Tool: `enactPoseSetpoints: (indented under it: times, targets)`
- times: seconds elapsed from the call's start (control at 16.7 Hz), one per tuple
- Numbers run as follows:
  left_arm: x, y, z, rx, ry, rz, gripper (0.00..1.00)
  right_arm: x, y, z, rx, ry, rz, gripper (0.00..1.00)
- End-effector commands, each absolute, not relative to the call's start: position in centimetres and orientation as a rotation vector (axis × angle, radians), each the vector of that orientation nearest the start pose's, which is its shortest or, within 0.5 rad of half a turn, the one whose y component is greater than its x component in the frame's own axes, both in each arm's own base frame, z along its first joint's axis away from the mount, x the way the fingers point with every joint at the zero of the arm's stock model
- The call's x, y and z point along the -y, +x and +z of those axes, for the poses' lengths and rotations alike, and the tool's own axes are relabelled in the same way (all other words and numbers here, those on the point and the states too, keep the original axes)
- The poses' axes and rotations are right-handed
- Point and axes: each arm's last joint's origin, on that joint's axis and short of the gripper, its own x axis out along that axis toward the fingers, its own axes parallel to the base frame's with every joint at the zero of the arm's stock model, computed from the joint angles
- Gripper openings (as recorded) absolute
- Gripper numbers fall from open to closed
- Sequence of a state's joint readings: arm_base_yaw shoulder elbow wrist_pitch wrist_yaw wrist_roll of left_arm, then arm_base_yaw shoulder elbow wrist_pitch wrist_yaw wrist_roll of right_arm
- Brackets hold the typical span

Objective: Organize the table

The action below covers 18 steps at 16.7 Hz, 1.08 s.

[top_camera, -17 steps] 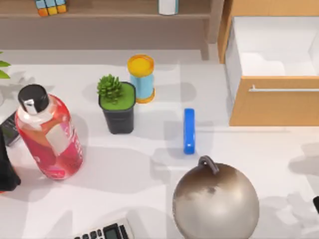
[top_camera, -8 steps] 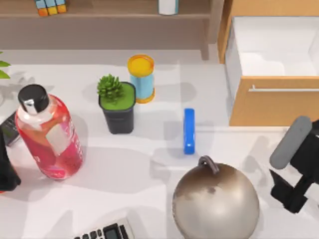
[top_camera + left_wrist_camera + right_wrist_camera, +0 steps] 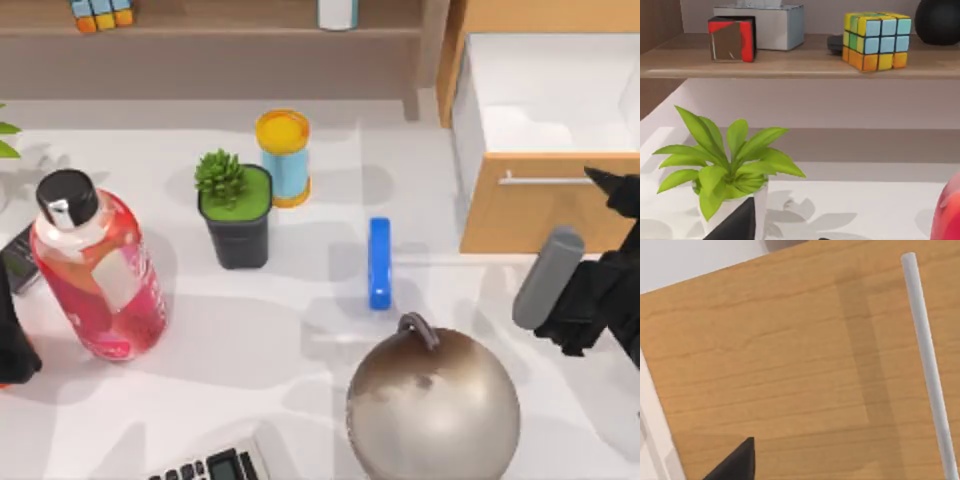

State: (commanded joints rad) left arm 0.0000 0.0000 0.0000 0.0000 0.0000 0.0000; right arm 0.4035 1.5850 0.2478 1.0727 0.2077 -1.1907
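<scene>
Pale white-grey, the tabletop (image 3: 300,350) spreads across the top view and carries nearly everything; at its far right corner stands a light-wood cabinet (image 3: 540,215) with its drawer (image 3: 550,95) pulled open, the white inside bare so far as can be seen, a thin metal handle (image 3: 545,180) across the front; the right wrist view looks close on that wood front and the handle (image 3: 930,370). The right claw (image 3: 610,190) is at the tabletop's right edge, just in front of the drawer front by the handle's end; whether its fingers are wide or narrow I cannot tell. The left arm (image 3: 12,340) sits parked at the left edge.

Near the left edge stands a red bottle (image 3: 100,270) of pinkish liquid, black cap on; towards the middle a black pot (image 3: 238,225) holds a small succulent; just behind it, touching or nearly so, a blue can (image 3: 285,160) with a yellow lid; a blue bar (image 3: 379,262) lies right of the middle; a metal sphere (image 3: 432,405) sits near the front edge, and a calculator (image 3: 210,465) at that edge. In the left wrist view a white pot (image 3: 735,210) holds a leafy plant; the shelf (image 3: 800,62) behind carries a colour cube (image 3: 875,40), a red-and-black box (image 3: 731,39) and a tissue box (image 3: 770,25).
</scene>
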Motion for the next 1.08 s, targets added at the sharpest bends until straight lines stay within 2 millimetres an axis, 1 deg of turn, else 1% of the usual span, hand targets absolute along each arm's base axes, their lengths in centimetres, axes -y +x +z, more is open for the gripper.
enactPoseSetpoints:
  times: [0.24, 0.54, 0.96, 1.08]
  targets:
    - [0.1, 10.6, 16.0, 0.000, 0.000, 0.000, 1.00, -8.3, 22.7, 10.4, -0.009, -1.429, 0.160, 1.00]
    - [0.1, 10.6, 16.0, 0.000, 0.000, 0.000, 1.00, -7.3, 22.8, 9.2, -0.002, -1.549, 0.015, 1.00]
    - [0.1, 10.6, 16.0, 0.000, 0.000, 0.000, 1.00, -7.3, 22.8, 8.8, -0.006, -1.571, 0.000, 1.00]
    - [0.1, 10.6, 16.0, 0.000, 0.000, 0.000, 1.00, -7.2, 23.2, 8.9, -0.007, -1.570, -0.006, 1.00]
